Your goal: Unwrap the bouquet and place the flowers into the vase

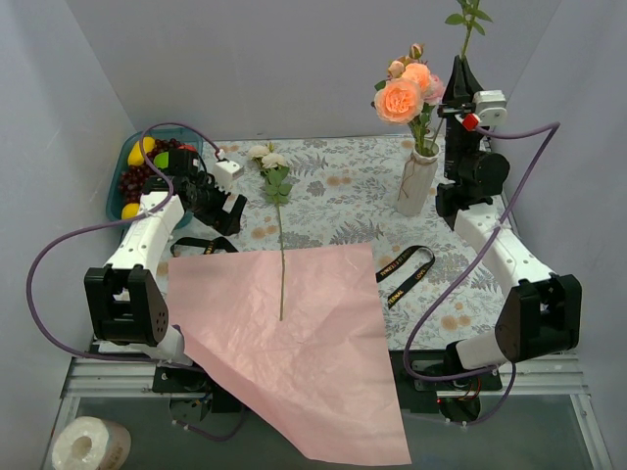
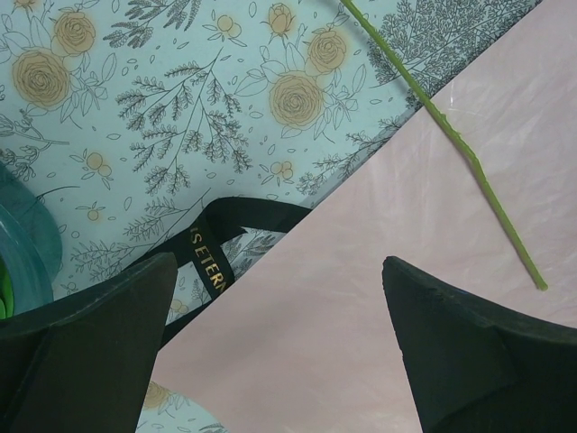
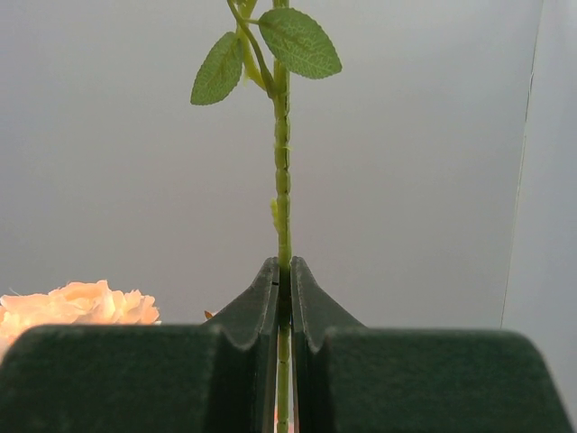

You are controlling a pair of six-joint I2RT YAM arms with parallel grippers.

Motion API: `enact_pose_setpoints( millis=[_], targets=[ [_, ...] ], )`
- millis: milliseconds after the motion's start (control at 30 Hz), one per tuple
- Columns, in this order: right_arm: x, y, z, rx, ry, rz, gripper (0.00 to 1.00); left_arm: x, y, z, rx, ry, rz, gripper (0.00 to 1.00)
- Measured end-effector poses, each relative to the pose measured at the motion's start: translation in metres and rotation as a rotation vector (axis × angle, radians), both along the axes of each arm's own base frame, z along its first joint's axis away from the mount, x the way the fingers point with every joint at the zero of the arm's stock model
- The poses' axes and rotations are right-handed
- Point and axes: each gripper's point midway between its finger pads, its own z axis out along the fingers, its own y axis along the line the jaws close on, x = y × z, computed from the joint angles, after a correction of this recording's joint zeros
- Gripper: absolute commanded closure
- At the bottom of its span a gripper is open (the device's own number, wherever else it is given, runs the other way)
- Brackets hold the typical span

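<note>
The bouquet lies apart: its pink paper (image 1: 304,352) is spread flat at the table's front, with a white rose (image 1: 268,159) lying across it, stem (image 2: 451,135) toward me. The cream vase (image 1: 416,183) stands at the back right and holds peach and pink flowers (image 1: 407,90). My right gripper (image 1: 459,65) points upward just right of those blooms, shut on a leafy green stem (image 3: 282,171) that rises above its fingertips (image 3: 302,289). My left gripper (image 2: 279,262) hovers open over the paper's left corner, nothing between its fingers (image 2: 135,311).
A black gold-lettered ribbon (image 1: 405,270) lies right of the paper, and another loop (image 2: 212,262) sits under my left gripper. A blue basket of plastic fruit (image 1: 118,181) is at the back left. A white roll (image 1: 89,446) lies below the table's front left.
</note>
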Motion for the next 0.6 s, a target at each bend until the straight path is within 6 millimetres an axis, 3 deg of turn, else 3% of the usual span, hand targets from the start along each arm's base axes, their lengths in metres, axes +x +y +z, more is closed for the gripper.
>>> enact_pose_setpoints(
  millis=[367, 600],
  targets=[
    [-0.004, -0.003, 0.000, 0.018, -0.039, 0.007, 0.99, 0.004, 0.000, -0.003, 0.006, 0.007, -0.006, 0.02],
    [0.005, 0.001, -0.032, 0.011, 0.025, 0.018, 0.99, 0.004, 0.001, -0.003, 0.010, 0.006, -0.006, 0.02]
  ],
)
